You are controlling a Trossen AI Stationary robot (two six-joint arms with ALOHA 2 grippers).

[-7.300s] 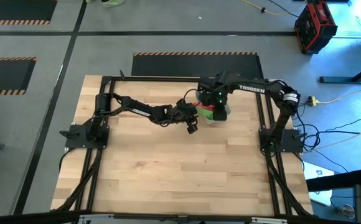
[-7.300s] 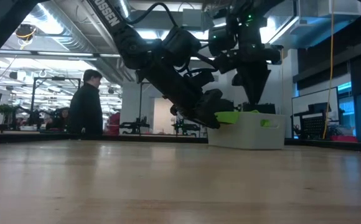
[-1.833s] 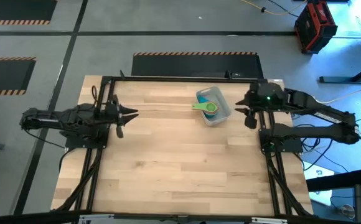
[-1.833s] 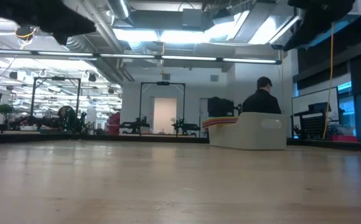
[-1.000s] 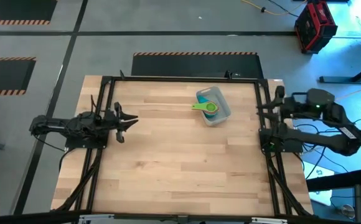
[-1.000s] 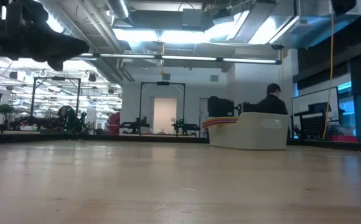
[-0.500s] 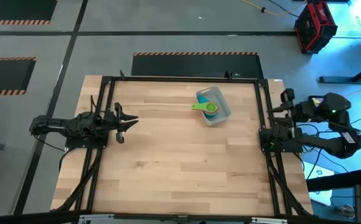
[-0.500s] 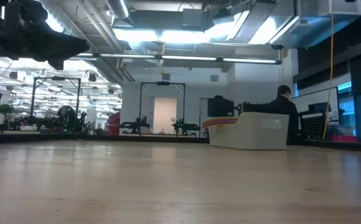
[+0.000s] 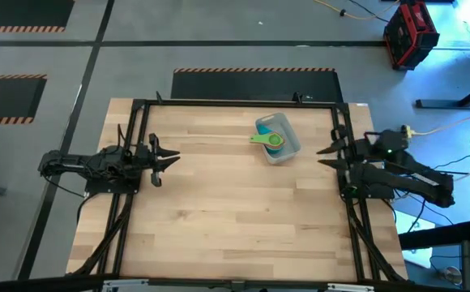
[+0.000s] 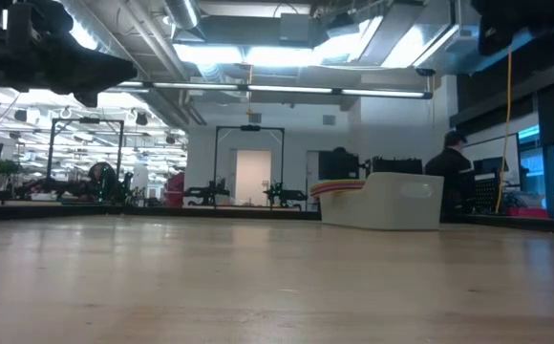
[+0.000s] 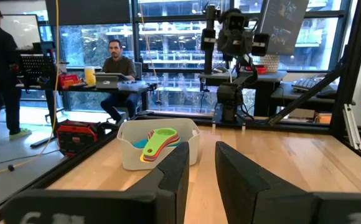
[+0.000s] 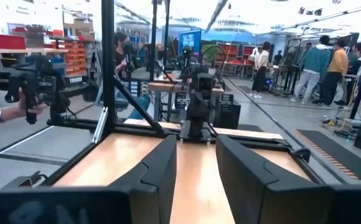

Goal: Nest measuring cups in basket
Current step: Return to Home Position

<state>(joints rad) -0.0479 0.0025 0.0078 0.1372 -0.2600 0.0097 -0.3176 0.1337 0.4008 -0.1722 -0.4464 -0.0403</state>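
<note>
The basket (image 9: 279,139) stands on the far middle of the table, a translucent tub resting on its base. The measuring cups (image 9: 272,140) sit nested inside it, the green one on top with its handle (image 9: 258,139) reaching over the basket's left rim. In the left wrist view the basket (image 11: 159,150) holds the cup stack (image 11: 158,140). In the low view the cup handles (image 10: 338,186) stick out over the basket's wall (image 10: 387,204). My left gripper (image 9: 171,157) is open at the table's left edge. My right gripper (image 9: 322,156) is open at the right edge. Both are far from the basket.
The bare wooden tabletop (image 9: 235,211) lies between the arms, inside a black frame (image 9: 235,102). People stand and sit in the room beyond the table (image 12: 328,62); one stands behind the basket (image 10: 454,162). A hand holding a device shows at the right wrist view's edge (image 12: 25,93).
My right arm has folded in at the table's right edge; its gripper has swung round and now points toward the table's left. My left arm has pulled back to the table's left edge and risen. The basket is in about the same place, but the cups have moved. A person in the room has walked rightward behind the basket.
</note>
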